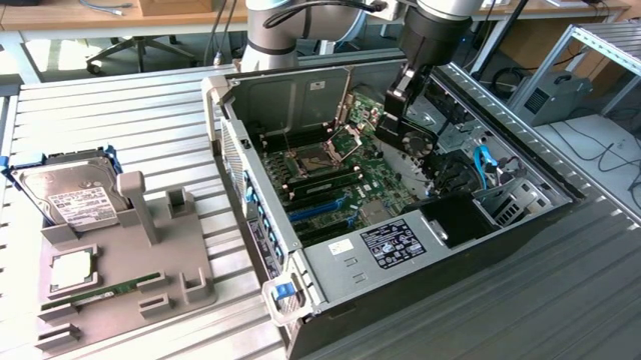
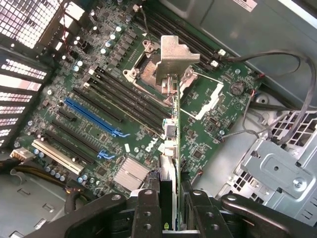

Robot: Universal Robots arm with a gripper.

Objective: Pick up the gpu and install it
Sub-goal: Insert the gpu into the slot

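Nearest the wrist camera, the gripper (image 2: 168, 210) is closed on the gpu (image 2: 170, 134), a finger on each face of the card, which is seen edge-on and runs away from the camera. The silvery bracket (image 2: 173, 57) sits at the end of the card farthest from the gripper. Beyond the card lies the motherboard (image 2: 208, 124). Its blue slots (image 2: 94, 115) and the dark slots beside them appear unoccupied, and the processor socket (image 2: 137, 72) stands with its frame raised. The card appears to hang apart from the board and is seated in no slot. Assessment: pick-up is complete; installation is not, since the card has yet to be brought to its slot and pressed in. The open computer case (image 1: 225, 112) lies on its side on the ribbed surface (image 1: 521, 315) and holds the motherboard, a drive cage (image 2: 277, 171) and loose cabling. In the exterior view the gripper and gpu hang inside the case opening, toward its far side. Well apart, at the exterior view's left, a grey fixture (image 1: 120, 262) carries a hard drive (image 1: 75, 199) with a white label, propped at its far end, and a green memory stick (image 1: 115, 287) in a near groove.
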